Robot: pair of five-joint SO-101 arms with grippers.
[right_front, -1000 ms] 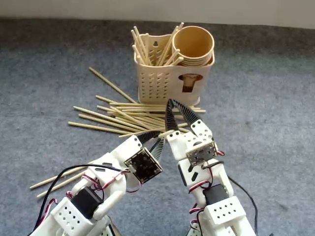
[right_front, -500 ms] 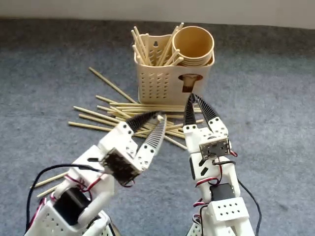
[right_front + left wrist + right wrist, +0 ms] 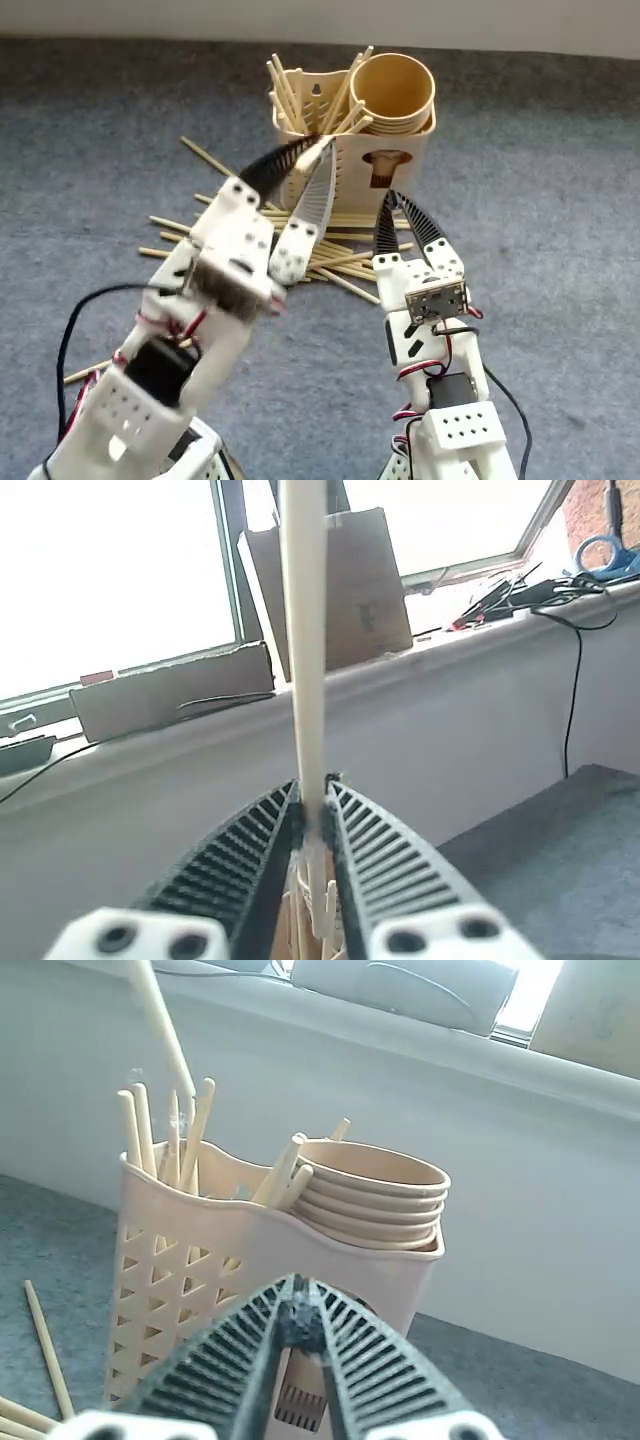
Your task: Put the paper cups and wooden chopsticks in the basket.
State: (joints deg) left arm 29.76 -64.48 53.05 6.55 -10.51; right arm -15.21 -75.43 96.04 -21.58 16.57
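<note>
A grey counter carries everything. Two white arms stand side by side at its near edge and point toward a cream basket at the far side.

The left arm stands high and is the nearer arm to the basket. Its fingers pinch one chopstick between them. The left gripper hangs over the basket's front wall, on the side away from the cups. The stick's long axis runs crosswise to the fingers. From the right wrist view it slopes steeply, with its lower end just above the sticks standing in the basket.

The right arm sits low, well short of the basket. The right gripper has its fingers pressed together and holds nothing.

The basket has two compartments. One holds a nested stack of paper cups. The other holds a bundle of upright chopsticks, and the held stick is over this one.

Many loose chopsticks lie flat on the counter in front of the basket, mostly crosswise to the arms.

The coming move likely turns on the held stick's lower end clearing the rim, so that it drops among the upright sticks and not outside the front wall.
</note>
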